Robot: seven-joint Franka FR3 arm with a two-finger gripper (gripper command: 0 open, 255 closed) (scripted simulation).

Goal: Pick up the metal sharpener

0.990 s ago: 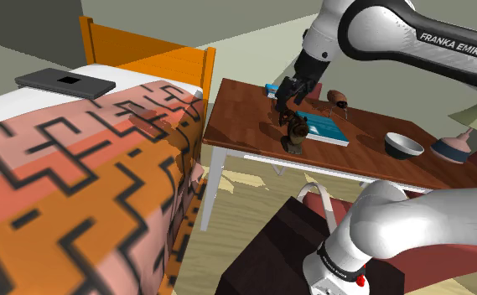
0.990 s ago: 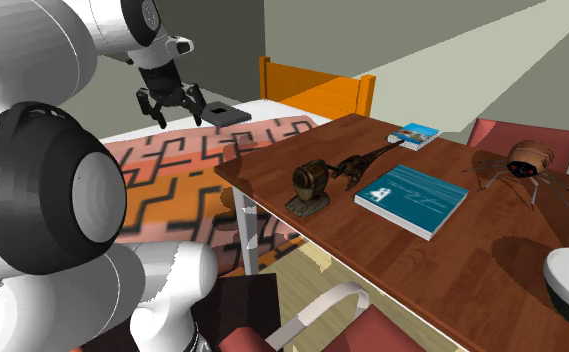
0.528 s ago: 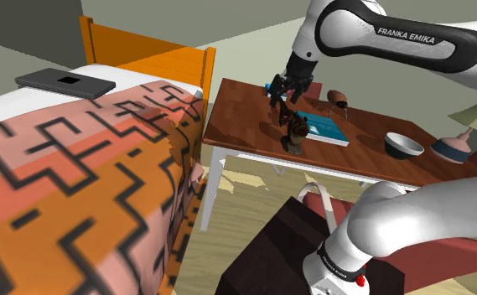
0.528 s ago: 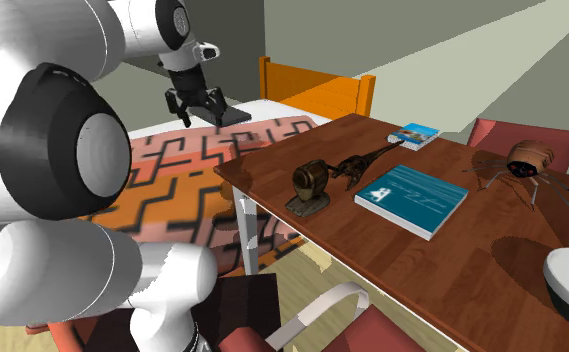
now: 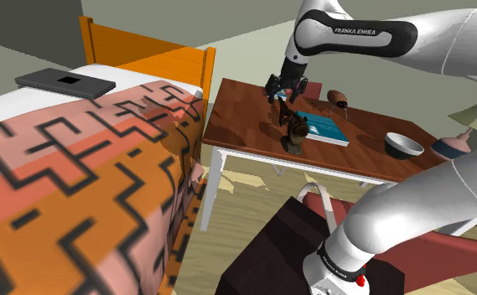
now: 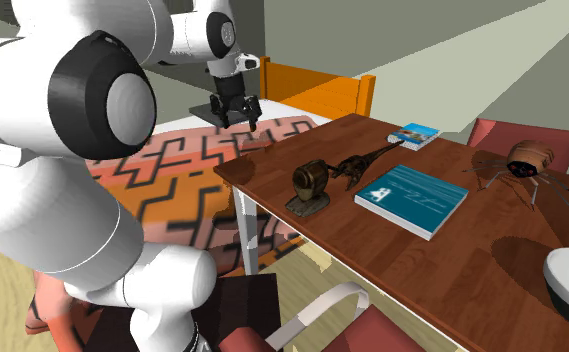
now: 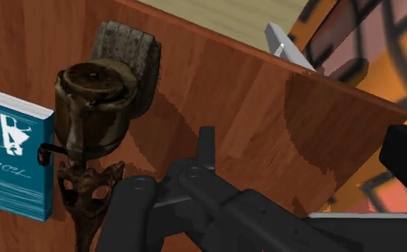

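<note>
The metal sharpener [image 5: 293, 132] is a dark bronze piece on a flat base, standing near the front edge of the brown wooden table [image 5: 245, 109]. It also shows as the sharpener [image 6: 312, 185] and, from above, as the sharpener [image 7: 94, 107]. My black gripper [image 5: 281, 88] hangs open above the table, behind the sharpener in the shoulder view. In the second exterior view the gripper [image 6: 237, 110] is over the table's bed-side corner. The gripper [image 7: 307, 147] has bare tabletop between its fingers; the sharpener stands off to one side, untouched.
A teal book [image 5: 324, 130] and a dark dinosaur figurine [image 6: 357, 165] lie right beside the sharpener. A spider figure [image 6: 527, 165], a bowl [image 5: 403, 146] and a lamp [image 5: 454, 147] stand farther along. The patterned bed [image 5: 77, 184] borders the table; a chair [image 6: 312, 320] stands in front.
The gripper has moved toward the table, rightward in the second exterior view and slightly up and left in the shoulder view. The sharpener has not moved.
</note>
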